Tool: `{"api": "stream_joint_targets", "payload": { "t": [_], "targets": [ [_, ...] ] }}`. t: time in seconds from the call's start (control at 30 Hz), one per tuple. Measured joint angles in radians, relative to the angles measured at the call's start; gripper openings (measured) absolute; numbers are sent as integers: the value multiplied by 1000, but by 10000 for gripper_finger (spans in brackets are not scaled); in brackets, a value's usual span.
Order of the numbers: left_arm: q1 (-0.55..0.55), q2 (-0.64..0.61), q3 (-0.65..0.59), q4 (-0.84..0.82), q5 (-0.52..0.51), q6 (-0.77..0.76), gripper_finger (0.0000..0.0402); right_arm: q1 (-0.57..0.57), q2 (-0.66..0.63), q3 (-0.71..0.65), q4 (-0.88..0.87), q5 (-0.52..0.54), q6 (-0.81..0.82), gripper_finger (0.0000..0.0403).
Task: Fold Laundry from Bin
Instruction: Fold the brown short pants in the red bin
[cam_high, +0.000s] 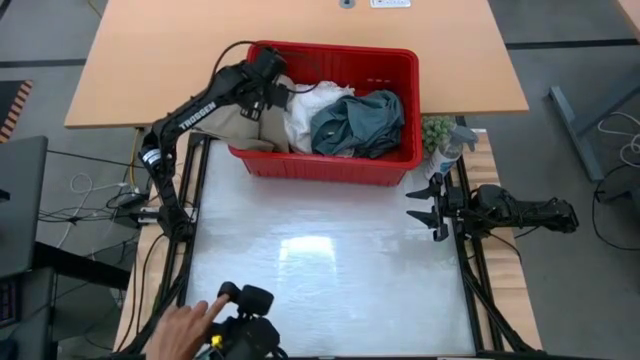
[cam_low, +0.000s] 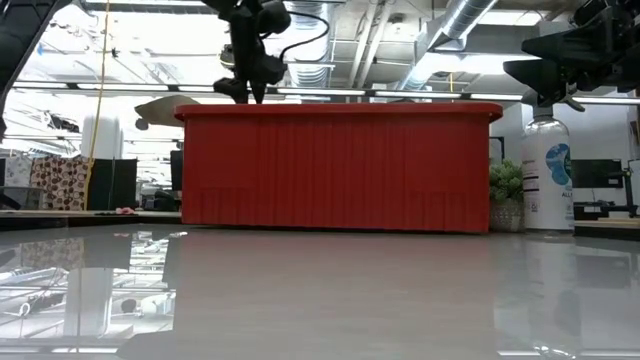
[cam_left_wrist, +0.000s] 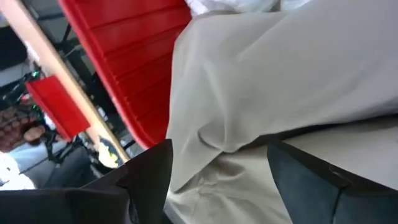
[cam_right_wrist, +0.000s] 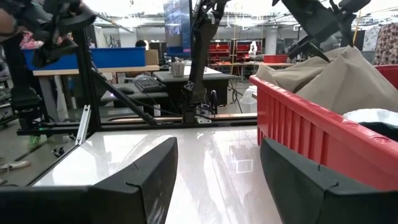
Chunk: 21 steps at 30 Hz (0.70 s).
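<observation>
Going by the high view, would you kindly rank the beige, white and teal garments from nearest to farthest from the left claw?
Left claw reaches into the bin's left end.
1. Beige garment, under it.
2. White garment, bin's middle.
3. Teal garment, right end.

The bin (cam_high: 330, 165) stands at the tabletop's (cam_high: 330, 270) far edge. Inside it, the beige-khaki garment (cam_high: 235, 125) lies at the left end, draped over the left wall, the white garment (cam_high: 305, 110) in the middle, the teal garment (cam_high: 360, 125) at the right. A bottle (cam_high: 452, 148) and a small plant (cam_high: 436, 130) stand just right of the bin.

open table (cam_high: 330, 290) before red bin (cam_high: 330, 165), spray bottle (cam_high: 452, 148) beside it
</observation>
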Motion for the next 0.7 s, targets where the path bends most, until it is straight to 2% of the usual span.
{"api": "stream_joint_targets", "payload": {
  "t": [0.17,0.27,0.37,0.5,0.63,0.7],
  "targets": [
    [24,14,-8,27,29,31,252,0,0,0,0,0,0,256],
    [36,44,-21,36,-1,54,248,0,0,0,0,0,0,256],
    [42,77,-21,53,-68,51,228,1,0,0,0,1,8,256],
    [33,92,-21,69,-154,45,154,0,0,0,1,4,16,256],
    [8,77,-21,85,-172,29,35,0,0,0,3,7,16,256],
    [-5,61,-21,123,-169,4,13,0,0,0,4,7,16,256]
  ]
}}
